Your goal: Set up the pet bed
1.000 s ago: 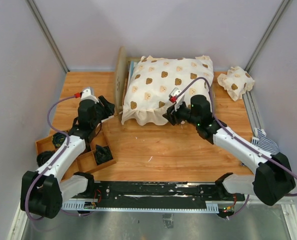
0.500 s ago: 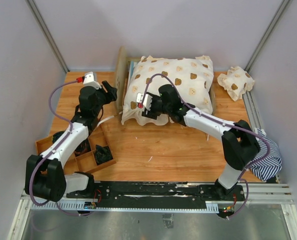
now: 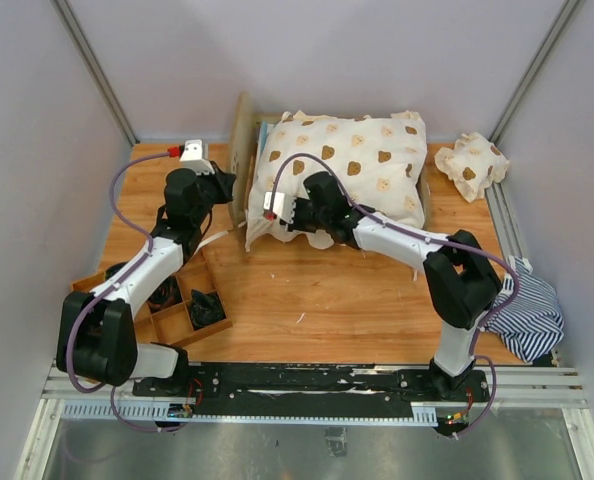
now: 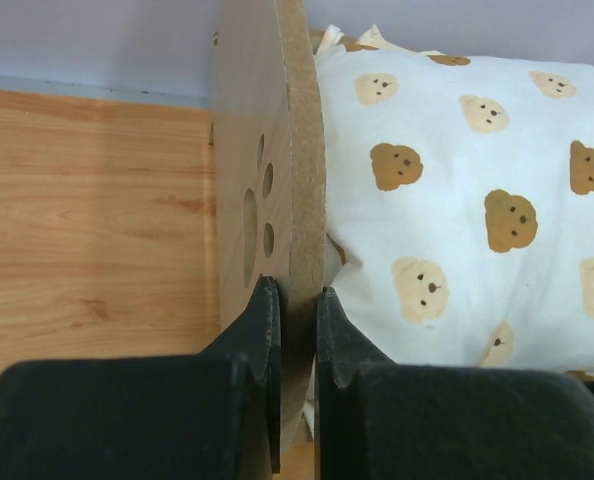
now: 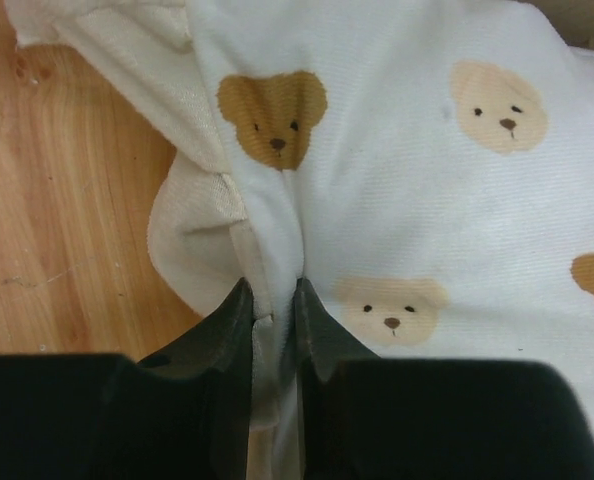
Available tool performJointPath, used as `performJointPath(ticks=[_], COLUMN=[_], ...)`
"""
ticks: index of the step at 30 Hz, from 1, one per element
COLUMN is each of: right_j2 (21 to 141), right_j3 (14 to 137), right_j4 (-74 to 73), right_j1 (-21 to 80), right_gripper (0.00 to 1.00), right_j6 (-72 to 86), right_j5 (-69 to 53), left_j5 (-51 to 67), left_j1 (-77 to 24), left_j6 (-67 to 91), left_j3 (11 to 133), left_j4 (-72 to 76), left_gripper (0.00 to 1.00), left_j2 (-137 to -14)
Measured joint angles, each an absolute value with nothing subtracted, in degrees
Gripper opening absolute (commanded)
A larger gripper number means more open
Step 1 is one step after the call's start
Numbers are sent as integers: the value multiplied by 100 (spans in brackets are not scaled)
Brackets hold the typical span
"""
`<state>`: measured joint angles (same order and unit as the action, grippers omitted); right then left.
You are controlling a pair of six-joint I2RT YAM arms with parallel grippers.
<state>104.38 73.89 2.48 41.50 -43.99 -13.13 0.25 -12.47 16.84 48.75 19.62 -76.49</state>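
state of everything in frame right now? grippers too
pet bed: upright, covered, headboard clamped.
left gripper: shut on the headboard's edge.
right gripper: shut on a fold of cover.
bear-print cover: draped over the bed, pinched at its near-left corner.
bear-print pillow: off the bed, far right.
striped cloth: crumpled, near right.
wooden tray: near left, dark items in compartments.

Left pincer [image 4: 297, 292], right pincer [image 5: 273, 288]: both clamped.
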Motion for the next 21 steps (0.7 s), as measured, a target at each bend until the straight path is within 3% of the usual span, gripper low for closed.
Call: performJointPath(ticks=[4, 21], right_j2=[10554, 11463], right_j3=[7697, 9317], right_j4=[-64, -1632], right_j1=[4023, 3317], right_gripper=[1, 0], right_j6=[-3896, -1863], right_j5=[-1643, -3347], left_j5=[97, 235], left_j1=[-1243, -1179], left_j6=[1459, 1223], left_j3=[4766, 4718], left_j4=[2119, 2182], left_gripper=[0, 0], left_j2=[-7616, -7590])
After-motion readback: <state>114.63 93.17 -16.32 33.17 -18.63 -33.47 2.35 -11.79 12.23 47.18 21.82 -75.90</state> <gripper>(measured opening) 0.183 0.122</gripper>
